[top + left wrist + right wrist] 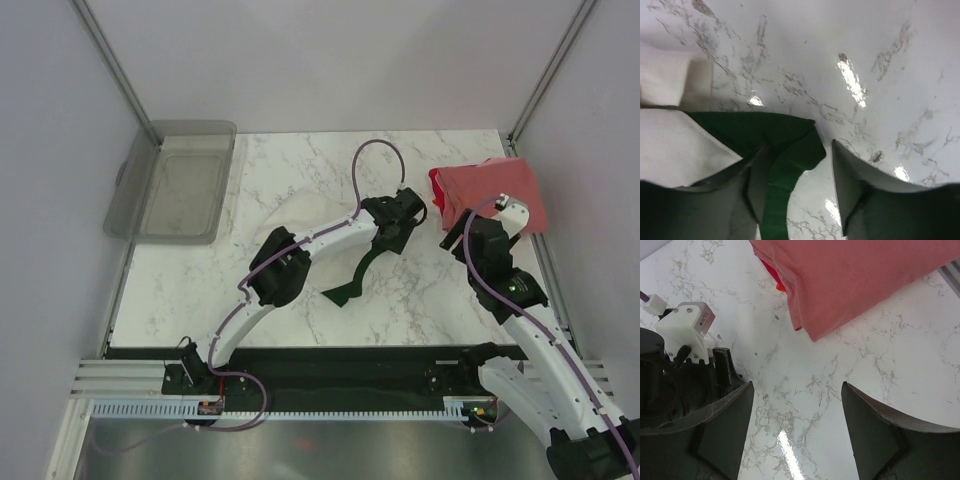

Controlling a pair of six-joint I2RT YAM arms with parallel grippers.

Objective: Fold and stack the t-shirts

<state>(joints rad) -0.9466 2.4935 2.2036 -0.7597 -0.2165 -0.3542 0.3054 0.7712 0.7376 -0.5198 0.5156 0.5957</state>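
Left fingers (860, 200): parted, not clamped on anything. One finger rests over the green sleeve (785, 135). The other stands on bare marble just beside the sleeve's edge, with a strip of tabletop (420, 300) showing between it and the cloth.
Right fingers (880, 435): spread wide over bare marble, nothing between them, holding nothing.
White shirt (305, 212): lies near the middle of the tabletop, largely hidden under the left arm in the top view. Its cream body shows at the left of the left wrist view, with a folded layer beyond it.
Green sleeve: pokes out from under the left arm toward the near edge, lying flat and curved on the marble.
Red shirt (495, 192): folded into a compact rectangle at the far right corner of the tabletop. It lies just ahead of the right fingers, apart from them. Its near corner points toward them in the right wrist view.
Shirts to each other: well apart, not stacked.
Bin (190, 128): clear grey plastic, at the far left corner, partly overhanging the tabletop's left edge.
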